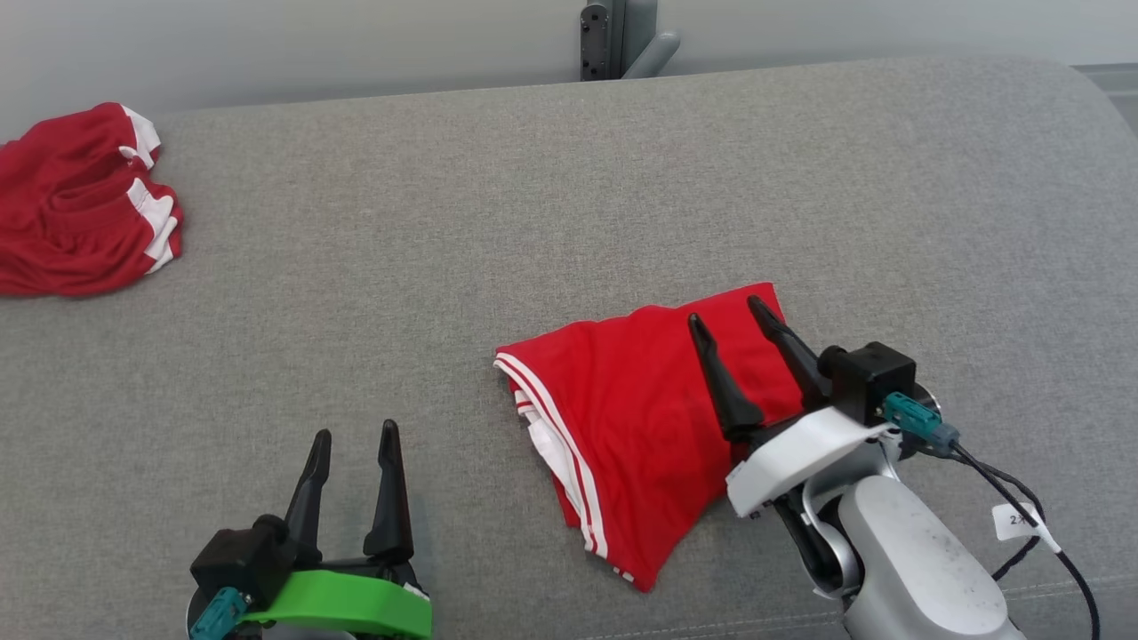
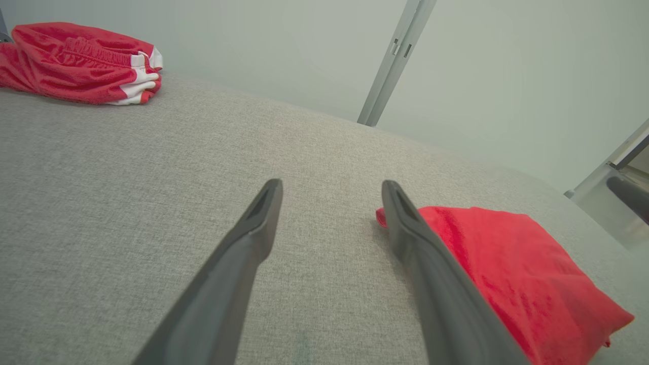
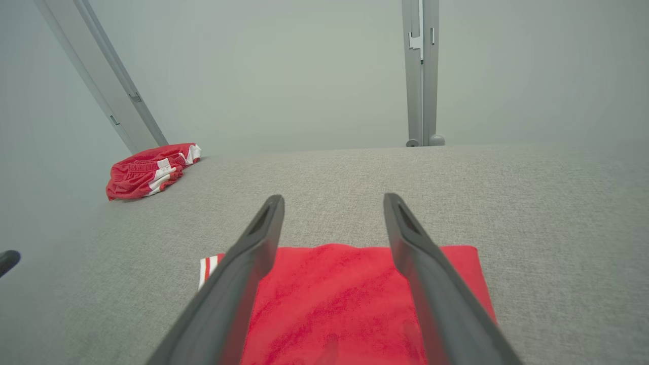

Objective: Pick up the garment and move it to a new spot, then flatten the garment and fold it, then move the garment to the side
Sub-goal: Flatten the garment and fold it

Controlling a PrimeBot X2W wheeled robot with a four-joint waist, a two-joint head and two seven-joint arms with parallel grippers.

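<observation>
From my head view, the folded red garment with white stripes (image 1: 640, 427) lies flat on the grey fabric-covered counter (image 1: 533, 178), toward 5 o'clock from the middle of the picture, its striped edge facing 9 o'clock. My right hand (image 1: 725, 310) sits over the garment's 3 o'clock side with its 2 dark fingers apart and nothing between them; I cannot tell whether the tips touch the cloth. In the right wrist view the right hand (image 3: 332, 197) points across the garment (image 3: 329, 304), whose far edge runs just beyond the fingertips. My left hand (image 1: 356, 430) is at 7 o'clock, well apart from the garment, fingers spread and empty above bare counter; in its wrist view the left hand (image 2: 332, 183) has the garment (image 2: 507, 268) off at 4 o'clock. A crumpled red and white garment (image 1: 80, 204) lies at 10 o'clock, near the counter's far left edge.
</observation>
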